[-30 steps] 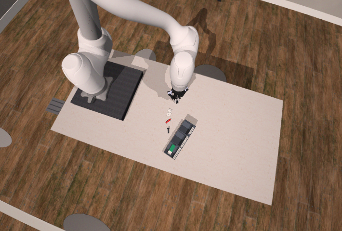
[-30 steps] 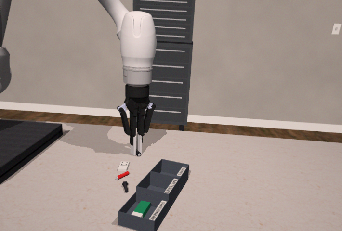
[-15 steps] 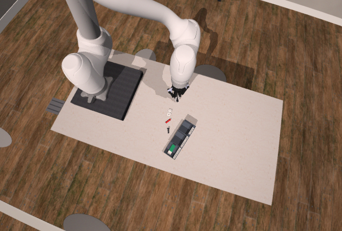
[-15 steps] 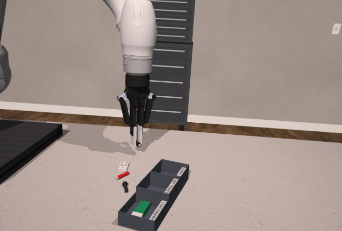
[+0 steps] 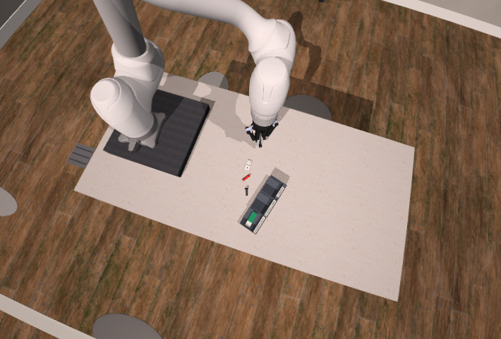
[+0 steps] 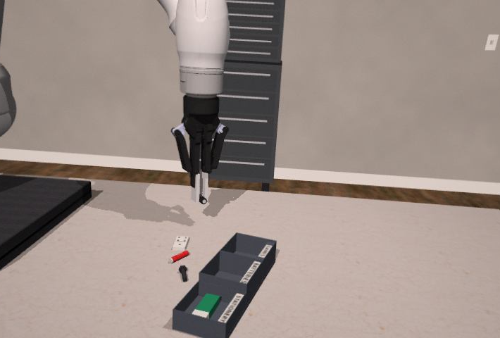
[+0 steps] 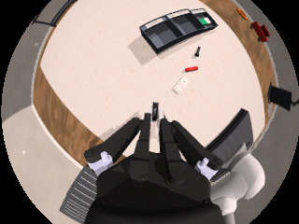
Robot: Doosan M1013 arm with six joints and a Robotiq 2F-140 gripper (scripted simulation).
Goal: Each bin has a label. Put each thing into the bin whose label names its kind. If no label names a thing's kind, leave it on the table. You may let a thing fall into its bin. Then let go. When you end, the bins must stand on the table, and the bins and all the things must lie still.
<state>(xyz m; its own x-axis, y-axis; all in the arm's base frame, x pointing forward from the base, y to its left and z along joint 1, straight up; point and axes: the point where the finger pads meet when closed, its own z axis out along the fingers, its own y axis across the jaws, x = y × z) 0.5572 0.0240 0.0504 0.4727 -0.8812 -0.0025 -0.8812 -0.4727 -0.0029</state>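
Note:
My gripper [image 5: 260, 140] [image 6: 201, 193] [image 7: 154, 111] is shut on a small black cylinder [image 6: 203, 200] [image 7: 155, 109] with a pale end, held above the table behind the bins. A white domino [image 5: 248, 164] [image 6: 181, 242] [image 7: 181, 85], a red cylinder [image 5: 245, 177] [image 6: 179, 255] [image 7: 192, 69] with a pale end and a small black bolt-like thing [image 5: 246, 191] [image 6: 183, 273] [image 7: 197, 51] lie on the table beside the bins. A green and white eraser [image 5: 252, 217] [image 6: 209, 303] lies in the STATIONERY bin [image 6: 201, 327]. The BATTERIES bin [image 6: 218, 265] and the far bin [image 6: 254, 243], whose label seems to read GAMES, are empty.
The three dark bins stand in a touching row on the pale table [image 5: 339, 207] [image 6: 378, 255]. The arm's black base plate [image 5: 171, 159] [image 6: 31, 215] is at the left. A drawer cabinet [image 6: 251, 131] stands behind the table.

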